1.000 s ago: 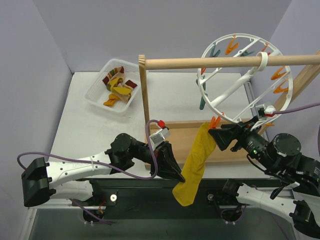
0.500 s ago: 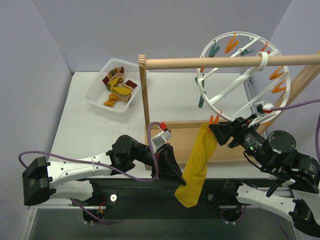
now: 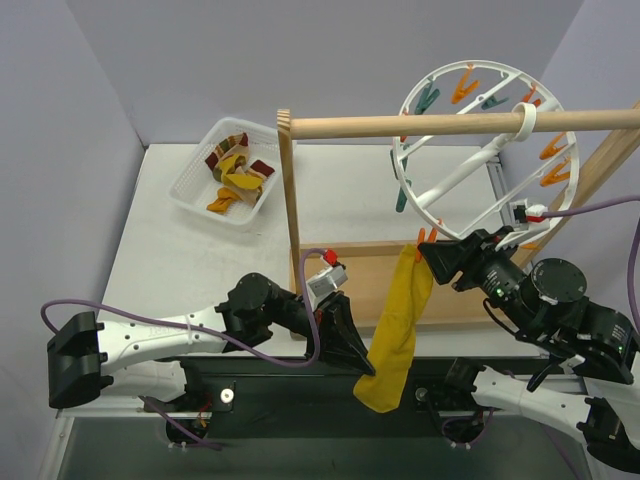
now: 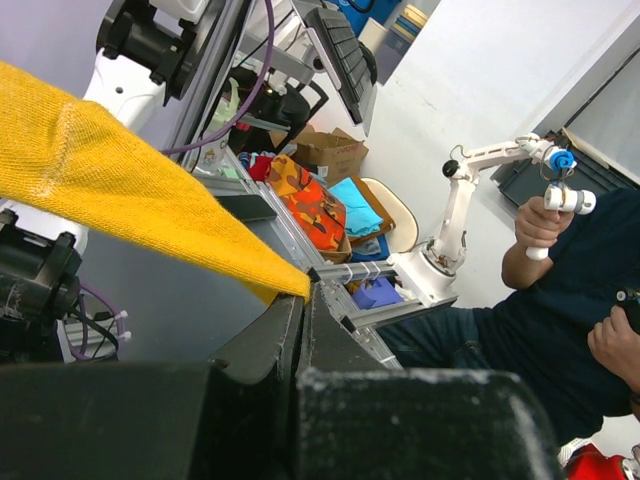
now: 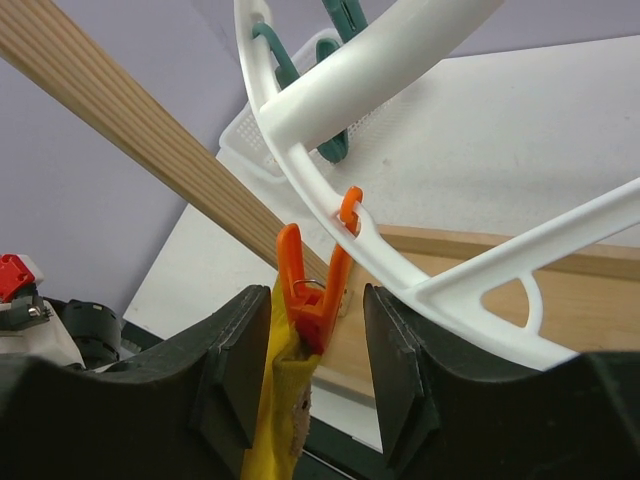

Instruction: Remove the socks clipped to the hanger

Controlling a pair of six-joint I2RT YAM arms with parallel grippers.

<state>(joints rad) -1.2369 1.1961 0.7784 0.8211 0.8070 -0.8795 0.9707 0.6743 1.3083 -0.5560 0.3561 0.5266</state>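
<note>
A mustard-orange sock (image 3: 397,320) hangs from an orange clip (image 3: 427,240) on the white ring hanger (image 3: 440,215). The hanger's hook is over the wooden rod (image 3: 450,124). My left gripper (image 3: 360,352) is shut on the sock's lower edge (image 4: 130,200), at the near table edge. My right gripper (image 3: 432,258) is open; its fingers (image 5: 235,350) stand on either side of the orange clip (image 5: 318,290) and the sock's top (image 5: 280,420), not touching. More orange and teal clips hang empty round the ring.
A white mesh basket (image 3: 205,200) at the back left holds several removed socks (image 3: 236,172). The wooden rack's upright post (image 3: 290,200) and base board (image 3: 350,265) stand between the arms. Purple walls close in left and back.
My left gripper has shifted slightly right and nearer with the sock's lower end. My right gripper has moved a little toward the orange clip; the hanger has tilted slightly.
</note>
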